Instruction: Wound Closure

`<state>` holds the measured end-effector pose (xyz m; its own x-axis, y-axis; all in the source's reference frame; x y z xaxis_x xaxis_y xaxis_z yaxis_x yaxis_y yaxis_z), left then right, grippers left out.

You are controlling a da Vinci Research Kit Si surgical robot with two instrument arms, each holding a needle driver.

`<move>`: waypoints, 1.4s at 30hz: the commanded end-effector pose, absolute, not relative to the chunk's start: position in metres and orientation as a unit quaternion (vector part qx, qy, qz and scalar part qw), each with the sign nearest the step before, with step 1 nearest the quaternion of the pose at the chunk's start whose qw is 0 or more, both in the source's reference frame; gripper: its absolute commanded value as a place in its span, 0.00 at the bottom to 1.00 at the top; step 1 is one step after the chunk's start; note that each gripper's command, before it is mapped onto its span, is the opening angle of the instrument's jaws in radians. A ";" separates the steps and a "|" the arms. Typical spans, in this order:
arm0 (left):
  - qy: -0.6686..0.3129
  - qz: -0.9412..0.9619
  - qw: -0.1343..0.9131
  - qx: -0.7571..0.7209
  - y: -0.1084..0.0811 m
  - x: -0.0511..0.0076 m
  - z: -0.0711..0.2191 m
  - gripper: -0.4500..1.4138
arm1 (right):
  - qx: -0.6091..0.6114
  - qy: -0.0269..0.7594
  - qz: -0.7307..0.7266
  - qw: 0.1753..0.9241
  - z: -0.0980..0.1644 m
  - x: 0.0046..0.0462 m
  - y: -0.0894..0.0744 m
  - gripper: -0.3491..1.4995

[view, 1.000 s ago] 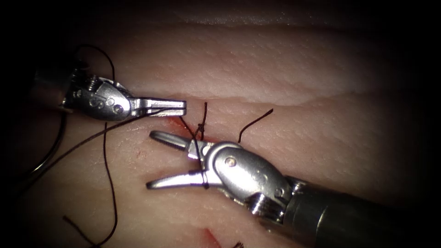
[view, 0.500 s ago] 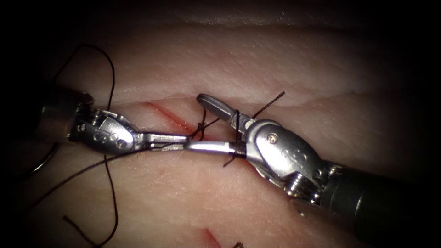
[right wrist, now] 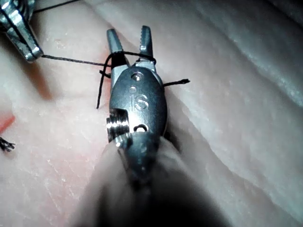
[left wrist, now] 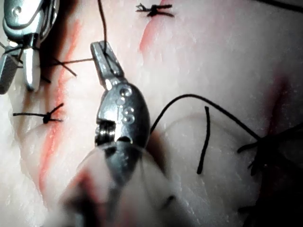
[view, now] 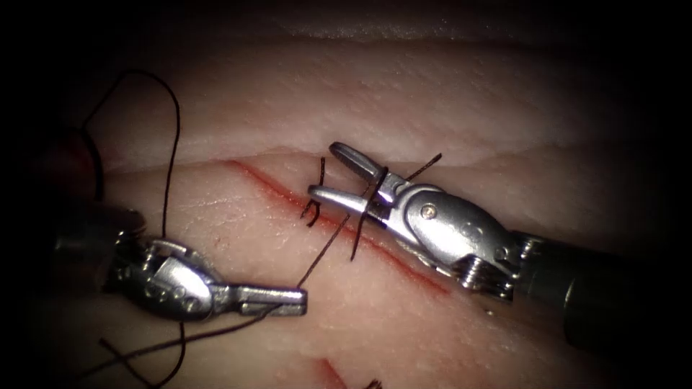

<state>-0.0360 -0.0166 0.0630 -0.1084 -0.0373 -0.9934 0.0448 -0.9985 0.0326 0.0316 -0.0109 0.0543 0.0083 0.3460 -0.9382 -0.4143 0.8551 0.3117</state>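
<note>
Dark thread looped round our spread right tool (view: pixel 334 173).
Our left silver tool (view: pixel 301 300) grips the dark thread (view: pixel 324 248), taut, left of the red cut (view: pixel 404 256).

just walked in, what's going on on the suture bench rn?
Wound closure practice on the tissue. The left tool, jaws shut on the thread, sits left of the cut. The thread runs up to the right tool, jaws open, with thread looped round them at the cut. One knot with short cut ends lies on the cut. I can't make out the needle.
</note>
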 end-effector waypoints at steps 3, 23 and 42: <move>-0.002 -0.742 0.030 0.669 -0.016 -0.0368 0.063 0.00 | -0.020 0.645 0.257 0.720 0.055 0.0329 -0.011 0.40; 0.046 -0.737 0.066 0.672 -0.009 -0.0382 0.060 0.00 | 0.123 0.626 0.149 0.755 0.055 0.0357 -0.015 0.41; 0.118 -0.725 0.089 0.672 -0.006 -0.0382 0.067 0.00 | 0.170 0.666 0.100 0.719 0.054 0.0359 -0.016 0.59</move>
